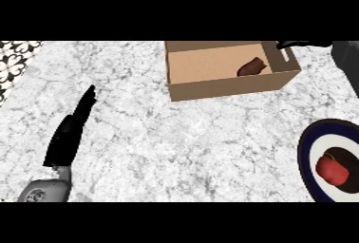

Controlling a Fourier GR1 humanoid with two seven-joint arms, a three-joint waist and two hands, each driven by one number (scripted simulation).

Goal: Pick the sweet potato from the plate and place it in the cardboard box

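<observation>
A brown sweet potato (252, 66) lies inside the open cardboard box (224, 88) at the back of the counter, toward the box's right side. Just beyond the box's right rear corner is my right hand (303, 43), only partly in view at the top edge, with its grey forearm (346, 61) running down the right side. It is apart from the sweet potato. A dark blue and white plate (304, 152) sits at the right edge and holds a red rounded object (333, 171). My left hand (70, 130) rests open at the left, fingers straight, holding nothing.
The counter (189, 142) is grey-white marble. A black and white patterned surface (14, 59) shows at the far left corner.
</observation>
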